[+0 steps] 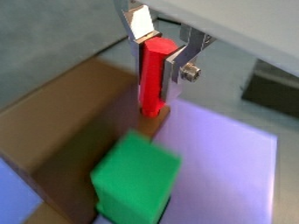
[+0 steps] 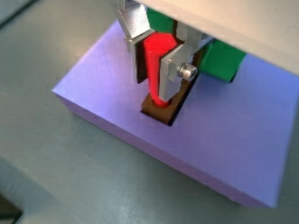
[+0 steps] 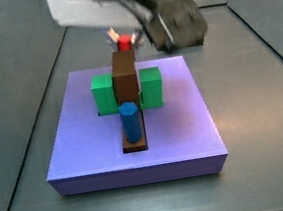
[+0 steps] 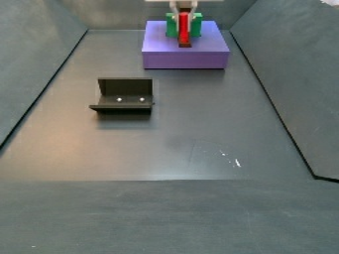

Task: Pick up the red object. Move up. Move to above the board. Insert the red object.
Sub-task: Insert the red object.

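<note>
My gripper (image 1: 160, 59) is shut on the red object (image 1: 153, 83), a thin bright-red peg held upright between the silver fingers; both wrist views show this. It is over the lavender board (image 2: 103, 87). The peg's (image 2: 156, 70) lower end is down in the dark brown recess (image 2: 159, 108) at the end of the brown strip. In a side view the gripper (image 3: 125, 34) hangs behind the tall brown block (image 3: 125, 78), with only the red top (image 3: 124, 42) showing. Green blocks (image 3: 106, 93) flank the brown block. A blue peg (image 3: 129, 122) stands in the strip nearer the front.
The board (image 4: 185, 56) lies at the far end of the grey floor, between sloped walls. The dark fixture (image 4: 123, 96) stands on the floor to the left, well apart from the board. A green block (image 1: 135, 179) lies close to the fingers.
</note>
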Tool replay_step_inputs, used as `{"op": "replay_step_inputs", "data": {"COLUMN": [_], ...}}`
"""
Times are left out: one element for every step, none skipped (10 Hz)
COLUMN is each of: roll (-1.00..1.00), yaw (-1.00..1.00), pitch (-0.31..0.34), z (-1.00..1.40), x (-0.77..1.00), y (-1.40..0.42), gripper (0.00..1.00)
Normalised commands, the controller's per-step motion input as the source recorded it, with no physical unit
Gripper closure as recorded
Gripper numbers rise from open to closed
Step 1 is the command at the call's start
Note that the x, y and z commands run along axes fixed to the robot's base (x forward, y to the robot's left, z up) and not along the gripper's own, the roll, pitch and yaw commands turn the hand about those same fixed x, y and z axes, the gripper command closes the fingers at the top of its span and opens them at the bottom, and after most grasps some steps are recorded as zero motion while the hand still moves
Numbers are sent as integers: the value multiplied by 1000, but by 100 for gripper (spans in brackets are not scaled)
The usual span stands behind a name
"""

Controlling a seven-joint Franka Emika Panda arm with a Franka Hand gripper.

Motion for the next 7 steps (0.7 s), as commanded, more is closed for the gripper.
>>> {"op": "replay_step_inputs", "data": {"roll": [187,161,144,103,46,-9,0], "yaw": [-234,-154,-109,-69,-49,0,0], "pitch": [229,203,184,136,11,0,0], "z": [-614,-546,-546,-471,-274,0,0], "x": [397,249,191,169,0,0,0], "y": [0,46,71,46,0,0,0], "gripper": [100,100,100,100,100,100,100]}}
